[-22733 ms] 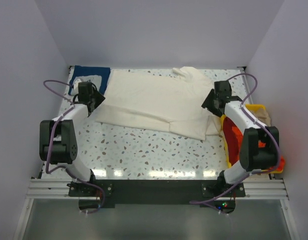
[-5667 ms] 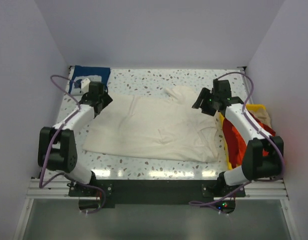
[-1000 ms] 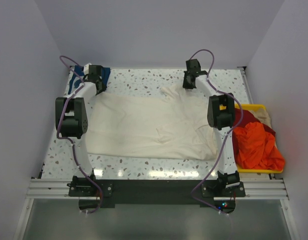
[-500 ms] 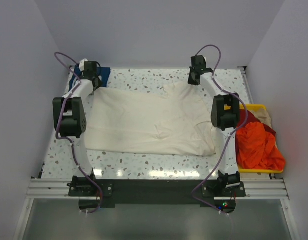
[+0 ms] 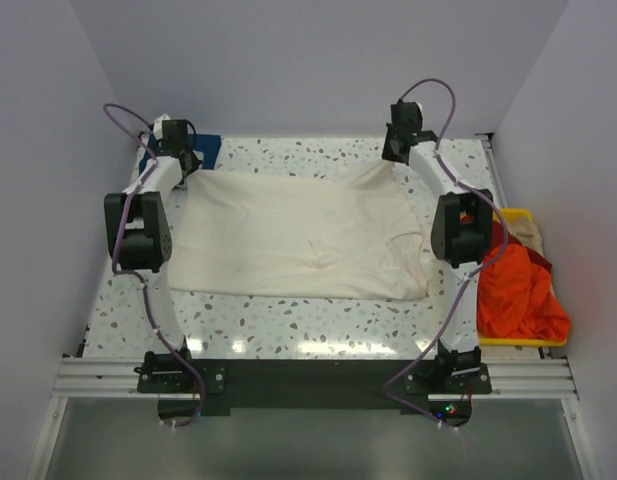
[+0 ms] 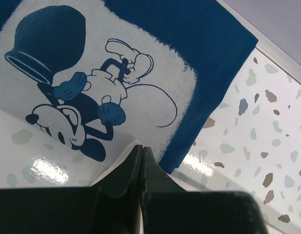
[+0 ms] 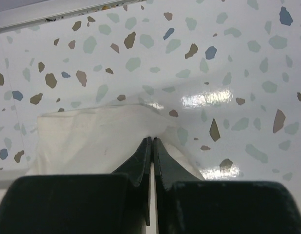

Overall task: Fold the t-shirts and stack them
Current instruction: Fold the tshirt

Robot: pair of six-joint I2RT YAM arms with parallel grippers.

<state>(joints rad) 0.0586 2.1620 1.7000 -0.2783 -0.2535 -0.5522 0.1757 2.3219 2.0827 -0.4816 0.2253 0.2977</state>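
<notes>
A: Where's the cream t-shirt (image 5: 298, 235)?
B: Spread out flat over the middle of the speckled desk (image 5: 288, 315). A few wrinkles near its centre. Its two far corners are drawn out toward the back edge, one to each arm

A: Left hand (image 6: 142, 150)?
B: Clenched, fingers pressed together with no gap. It's pinching the far left corner of the cream cloth, and a pale sliver shows beside the tips in the wrist view

A: Right hand (image 7: 152, 142)?
B: Clenched too, grasping the far right corner. The wrist view shows cream fabric bunched right at the tips, lifted a bit off the glossy desk

A: Other shirts?
B: The navy t-shirt (image 6: 209, 53) lies flat in the far left corner of the desk, white cartoon print facing up, just beyond the left hand. Can't tell if the cream corner overlaps it or only sits beside it. The orange-red t-shirt (image 5: 518, 290) is crumpled in the yellow bin (image 5: 516, 213) at the right edge. The beige t-shirt (image 5: 531, 232) is in the bin's far end, mostly covered

A: Any shirts folded or stacked?
B: The navy one is folded
</notes>
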